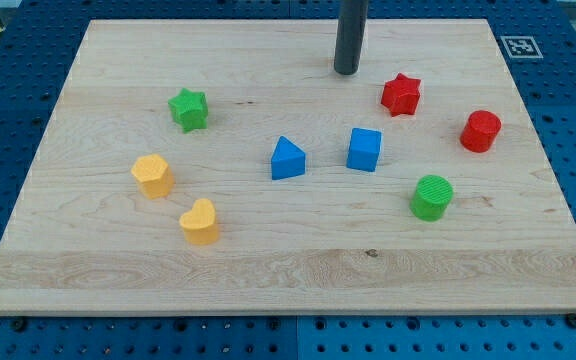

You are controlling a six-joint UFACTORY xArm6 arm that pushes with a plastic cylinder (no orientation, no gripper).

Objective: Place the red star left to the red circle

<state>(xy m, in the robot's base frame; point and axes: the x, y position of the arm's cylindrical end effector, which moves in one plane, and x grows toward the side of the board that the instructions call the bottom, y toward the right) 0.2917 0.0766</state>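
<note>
Handless, our arm ends in a bare dark rod with nothing to spread or pinch; our tip [346, 71] rests on the wooden tabletop [118, 270], upper centre, just left of the red star block [401, 94]. That small, light, rigid star should slide easily; push its flank toward the red circle block [480, 131] lower right.

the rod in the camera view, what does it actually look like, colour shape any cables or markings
It is a plain, straight, dark grey cylinder with a smooth, slightly glossy surface, running out of the view's top down to my tip, which ends flat. No cables, labels or markings show on it. Nothing of the arm above it shows.
</note>
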